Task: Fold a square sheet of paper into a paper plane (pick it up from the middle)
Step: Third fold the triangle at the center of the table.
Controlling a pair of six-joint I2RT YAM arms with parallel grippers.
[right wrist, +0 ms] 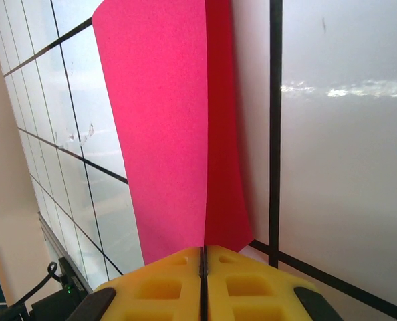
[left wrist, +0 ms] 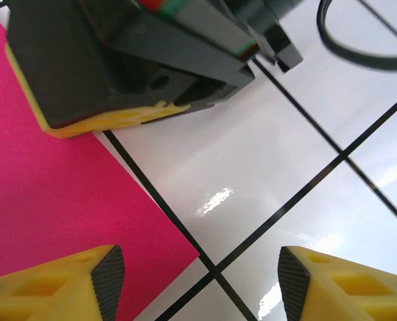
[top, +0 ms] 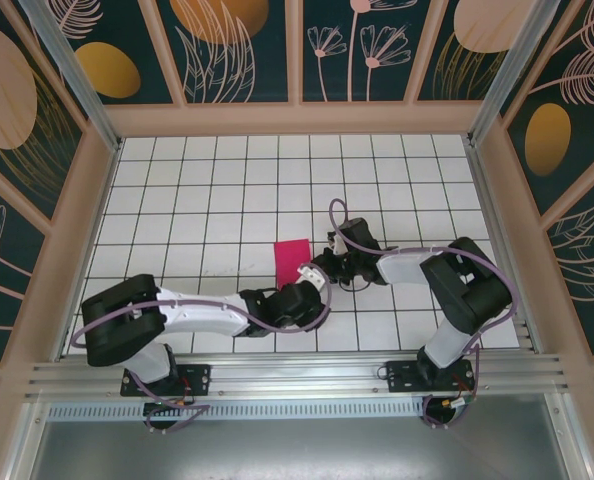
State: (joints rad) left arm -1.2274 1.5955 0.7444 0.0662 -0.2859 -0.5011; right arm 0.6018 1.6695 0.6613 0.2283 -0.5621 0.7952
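From above, the sheet lies flat on the tiled bench near its middle, as an upright pink rectangle. The two arms meet at its near right corner. The right tool reaches in from the right and touches the sheet's right edge low down. The left tool sits just beside and below it, at the sheet's near right corner. At this size I cannot tell how either pair of jaws stands.

In the left wrist view, the left tool has its jaws apart and holds nothing. One yellow finger is over the sheet, the other over bare bench, so the sheet's edge runs up between them. The right tool, black with a yellow pad, rests on that same edge further up.

In the right wrist view, the right tool has its jaws together with only a thin seam between them. The sheet stretches away from the fingertips across the bench. A line between its lighter left part and darker right strip runs straight into the seam, so the tool looks clamped on the sheet's near edge.
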